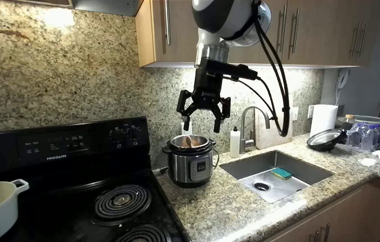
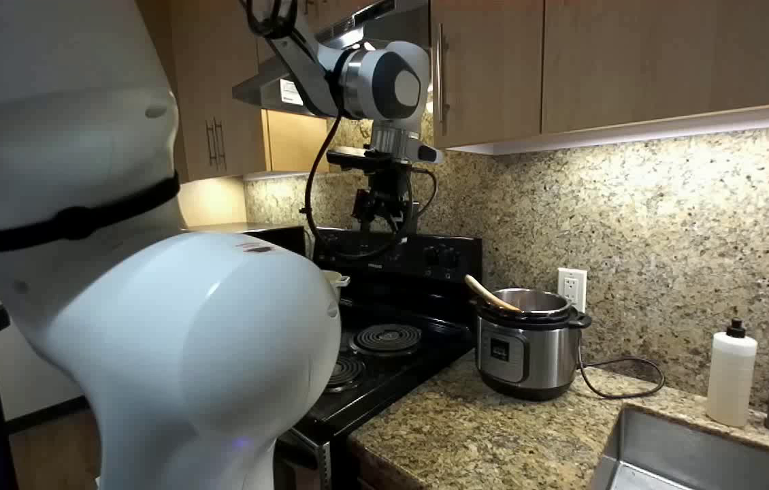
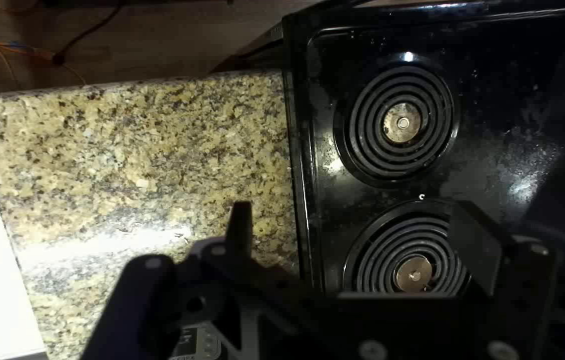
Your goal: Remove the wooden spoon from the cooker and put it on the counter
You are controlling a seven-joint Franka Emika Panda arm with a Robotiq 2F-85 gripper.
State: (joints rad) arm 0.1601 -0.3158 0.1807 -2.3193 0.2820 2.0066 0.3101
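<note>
Granite counter [image 1: 210,210] with cooker [image 2: 551,357]: wooden spoon [image 2: 491,295] rests inside, upper end projecting toward ten o'clock in an exterior view; fingers [image 1: 217,125] spread, empty; removal and placement remain undone.

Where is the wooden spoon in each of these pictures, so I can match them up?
In an exterior view: the wooden spoon is just below the centre, in the open cooker.
In an exterior view: the wooden spoon is right of and below the centre, slanting out of the cooker toward the upper left.
Wrist view: not in it.
Shared landmark: the black stove with coil burners.
</note>
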